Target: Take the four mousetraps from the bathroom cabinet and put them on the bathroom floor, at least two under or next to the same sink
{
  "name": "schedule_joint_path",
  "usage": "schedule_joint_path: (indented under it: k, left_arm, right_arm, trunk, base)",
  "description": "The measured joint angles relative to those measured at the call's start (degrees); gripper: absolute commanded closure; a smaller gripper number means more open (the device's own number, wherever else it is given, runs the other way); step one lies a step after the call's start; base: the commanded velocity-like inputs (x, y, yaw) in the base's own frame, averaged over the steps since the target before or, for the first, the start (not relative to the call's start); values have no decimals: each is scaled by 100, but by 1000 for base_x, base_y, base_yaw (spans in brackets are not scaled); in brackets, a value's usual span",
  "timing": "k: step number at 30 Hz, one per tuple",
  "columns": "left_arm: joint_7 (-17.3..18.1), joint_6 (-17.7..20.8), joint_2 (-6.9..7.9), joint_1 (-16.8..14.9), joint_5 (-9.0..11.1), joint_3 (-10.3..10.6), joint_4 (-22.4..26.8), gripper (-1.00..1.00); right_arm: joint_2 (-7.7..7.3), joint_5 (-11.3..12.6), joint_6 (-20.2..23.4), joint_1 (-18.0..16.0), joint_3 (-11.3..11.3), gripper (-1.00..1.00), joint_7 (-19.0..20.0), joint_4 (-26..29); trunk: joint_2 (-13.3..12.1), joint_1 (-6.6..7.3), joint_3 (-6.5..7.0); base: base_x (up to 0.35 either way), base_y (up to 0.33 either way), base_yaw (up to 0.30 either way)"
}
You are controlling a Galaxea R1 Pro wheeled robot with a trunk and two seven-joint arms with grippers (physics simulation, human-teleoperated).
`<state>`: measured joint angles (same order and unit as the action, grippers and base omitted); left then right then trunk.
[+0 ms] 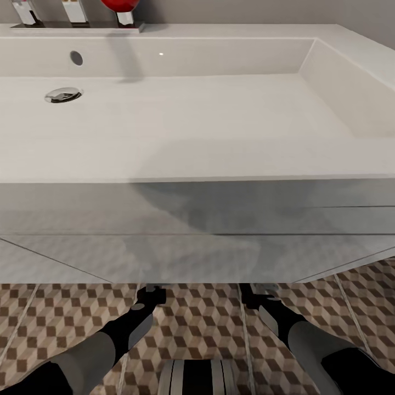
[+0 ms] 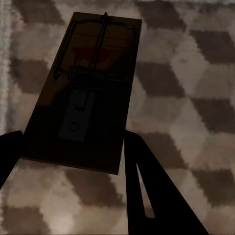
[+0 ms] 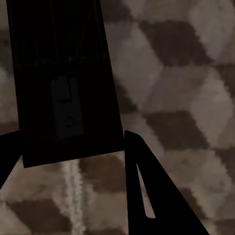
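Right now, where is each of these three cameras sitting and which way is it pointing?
Head view: on the robot's head, looking forward and down over the white sink and cube-patterned floor tiles; both arms show, left gripper, right gripper.
Left wrist view: by the left gripper, looking along its fingers at a mousetrap over tiles.
Right wrist view: by the right gripper, looking at another mousetrap.
Both wrist views share the patterned floor.

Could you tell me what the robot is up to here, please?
It stands facing the white sink, both arms reaching low beneath its front edge over the cube-patterned floor. The left gripper holds a mousetrap, and the right gripper holds another mousetrap, both just above the tiles.
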<state>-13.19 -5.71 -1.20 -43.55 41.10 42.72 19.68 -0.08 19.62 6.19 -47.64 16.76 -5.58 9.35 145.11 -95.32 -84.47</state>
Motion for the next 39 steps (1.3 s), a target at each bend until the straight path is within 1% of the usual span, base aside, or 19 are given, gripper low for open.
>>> schedule_joint_path:
  k: [4,8,12,20,27,39]
  left_arm:
    - [13,2,79,0,5,-6,-5,100]
    - [32,1,144,-1,8,-11,-15,100]
    - [72,-5,186,-2,8,-8,-30,100]
    - [110,-5,217,-2,10,-6,-33,100]
    - [117,-8,212,-2,9,-5,-31,100]
    - [118,-13,211,-2,10,-5,-25,100]
  right_arm:
    - [39,0,-3,0,0,100,53,1]
    - [147,1,-5,0,4,100,75,2]
    - [212,-1,-7,0,1,100,81,2]
    - [236,-2,-45,0,0,100,83,2]
    - [238,0,-165,0,0,100,83,2]
    - [239,7,-183,0,0,100,89,2]
  trunk:
    - [0,0,0]
    - [0,0,0]
    - [0,0,0]
    - [0,0,0]
    - [0,0,0]
    - [0,0,0]
  base:
    - [0,0,0]
    - [0,0,0]
    - [0,0,0]
    - [0,0,0]
    - [0,0,0]
    - [0,0,0]
